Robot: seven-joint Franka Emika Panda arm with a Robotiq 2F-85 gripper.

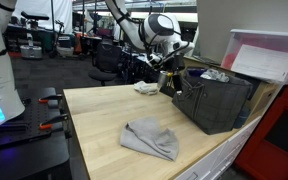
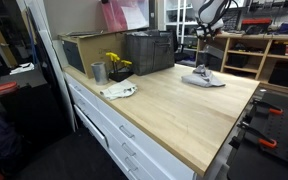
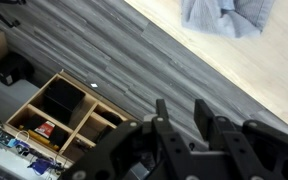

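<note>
My table [image 1: 94, 120] is a broad slab of pale, smooth butcher-block wood, with flat white drawers [image 2: 114, 125] under one long edge. Beyond its edge the wrist view shows a floor [image 3: 94, 55] of grey wood-grain planks. On that floor stands an open wooden shelf [image 3: 54, 108] of square cubbies, holding small things I cannot make out. A dark, boxy fabric bag sits along the table's back, something pale heaped at its top. Beside it is an open cardboard box [image 2: 82, 48] whose contents are hidden from me. The grey cloth [image 1: 149, 138] lies flat on the bare wood, soft and rumpled. It is a little longer than wide, its long axis runs left to right in both exterior views, and no end points anywhere. A smaller white cloth [image 2: 119, 90] lies crumpled near a round metal cup [image 2: 98, 72], just beside yellow flowers [image 2: 114, 62]. My tool [image 3: 184, 122] hangs high, well apart from the grey cloth, its dark fingers partly spread with nothing between them.
</note>
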